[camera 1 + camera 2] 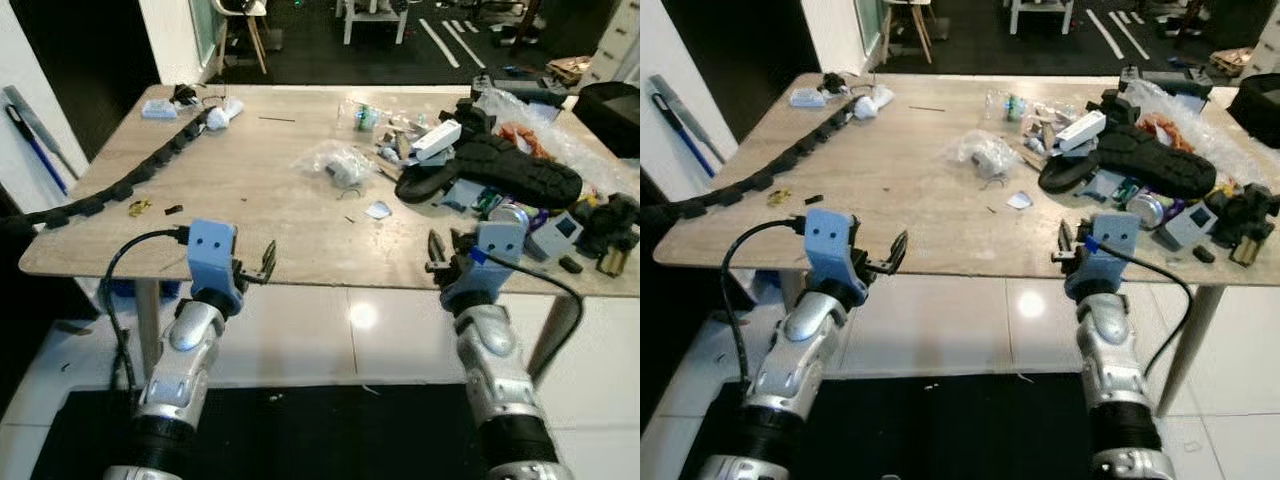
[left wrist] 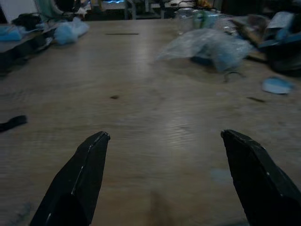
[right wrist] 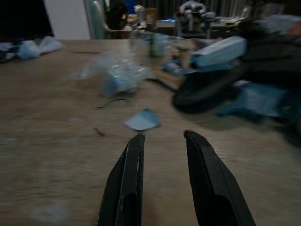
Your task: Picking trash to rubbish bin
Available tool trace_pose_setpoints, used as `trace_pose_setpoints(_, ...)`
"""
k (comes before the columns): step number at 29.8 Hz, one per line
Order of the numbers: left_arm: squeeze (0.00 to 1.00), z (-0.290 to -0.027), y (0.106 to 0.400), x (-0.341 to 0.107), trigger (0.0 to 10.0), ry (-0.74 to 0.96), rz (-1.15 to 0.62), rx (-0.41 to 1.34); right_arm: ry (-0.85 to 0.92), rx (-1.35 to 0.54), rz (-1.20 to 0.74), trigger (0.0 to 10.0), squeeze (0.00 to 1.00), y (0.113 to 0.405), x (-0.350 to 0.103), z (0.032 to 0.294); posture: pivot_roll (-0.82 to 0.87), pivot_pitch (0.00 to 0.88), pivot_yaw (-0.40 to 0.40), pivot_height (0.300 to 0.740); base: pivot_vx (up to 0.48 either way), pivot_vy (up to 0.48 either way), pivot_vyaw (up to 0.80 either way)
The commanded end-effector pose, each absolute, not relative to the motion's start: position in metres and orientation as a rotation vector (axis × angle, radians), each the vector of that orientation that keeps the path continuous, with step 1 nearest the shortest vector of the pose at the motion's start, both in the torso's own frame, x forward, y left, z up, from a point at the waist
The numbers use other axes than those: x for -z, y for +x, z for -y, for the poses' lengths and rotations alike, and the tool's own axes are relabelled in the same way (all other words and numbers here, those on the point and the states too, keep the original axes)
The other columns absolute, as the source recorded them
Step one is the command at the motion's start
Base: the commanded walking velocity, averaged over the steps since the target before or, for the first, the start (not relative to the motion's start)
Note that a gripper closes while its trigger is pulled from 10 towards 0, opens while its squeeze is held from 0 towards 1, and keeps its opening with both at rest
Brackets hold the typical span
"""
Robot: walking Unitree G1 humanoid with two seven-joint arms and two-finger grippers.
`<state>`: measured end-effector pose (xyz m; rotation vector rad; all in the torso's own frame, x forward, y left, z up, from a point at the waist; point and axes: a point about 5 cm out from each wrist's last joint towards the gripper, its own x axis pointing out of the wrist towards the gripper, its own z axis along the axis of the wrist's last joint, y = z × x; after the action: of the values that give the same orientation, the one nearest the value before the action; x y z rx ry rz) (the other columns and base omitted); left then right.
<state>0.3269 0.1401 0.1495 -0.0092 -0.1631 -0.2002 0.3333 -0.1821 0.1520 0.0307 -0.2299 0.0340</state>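
The left pincer [image 1: 268, 262] hangs at the near edge of the counter [image 1: 250, 190], its fingers [image 2: 80, 179] spread wide and holding nothing; the right pincer [image 1: 436, 252] sits at the same edge further right, its fingers [image 3: 129, 179] drawn close with a narrow gap between them, also holding nothing; just ahead of the right pincer lies a small pale scrap [image 1: 377, 210], flat on the wood; beyond it, toward the counter's middle, rests a crumpled clear plastic wrapper [image 1: 340, 162]; to the right is a heap of clutter with a black shoe [image 1: 500, 170] on top and a white box [image 1: 437, 140] behind it; a black segmented chain [image 1: 110, 190] runs along the left side.

The step in hand looks like reaching for a first piece of trash; the scrap is nearest, so the right pincer should probably widen first, come in low and level, and pinch the scrap by a raised edge, since flat paper may slide; the wrapper would likely suit the left pincer, gripped at its bunched centre; where the rubbish bin stands I cannot tell.
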Motion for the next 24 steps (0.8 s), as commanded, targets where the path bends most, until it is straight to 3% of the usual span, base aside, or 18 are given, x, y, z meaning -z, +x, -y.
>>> trace_pose_setpoints(1, 0.0, -0.138, 0.3255, -0.1457, 10.0, -0.009, 0.147, 0.204, 0.028, -0.014, 0.213, 10.0, 0.0, 0.3328, -0.1498, 0.1888, 0.0, 0.133, 0.021, 0.74, 0.33, 0.0, 0.0)
trace_pose_setpoints(16, 0.0, -0.1353, 0.3252, -0.1461, 10.0, 0.018, 0.146, 0.226, 0.054, -0.021, 0.185, 10.0, 0.0, 0.3336, -0.147, 0.1906, 0.0, 0.13, 0.023, 0.74, 0.329, 0.0, 0.0)
trace_pose_setpoints(18, 0.0, -0.1351, 0.325, -0.1459, 10.0, 0.018, 0.146, 0.228, 0.071, -0.043, 0.182, 10.0, 0.93, 0.3333, -0.1465, 0.1894, 0.0, 0.128, 0.023, 0.74, 0.33, 0.0, 0.0)
trace_pose_setpoints(19, 0.0, -0.1351, 0.3249, -0.1459, 10.0, 0.018, 0.146, 0.229, 0.078, -0.048, 0.18, 10.0, 1.0, 0.3333, -0.1463, 0.189, 0.0, 0.128, 0.023, 0.74, 0.33, 0.0, 0.0)
trace_pose_setpoints(24, 0.0, -0.1347, 0.3242, -0.146, 10.0, 0.028, 0.145, 0.242, 0.077, -0.073, 0.156, 10.0, 1.0, 0.3335, -0.1437, 0.1875, 0.01, 0.123, 0.025, 0.74, 0.329, 0.0, 0.0)
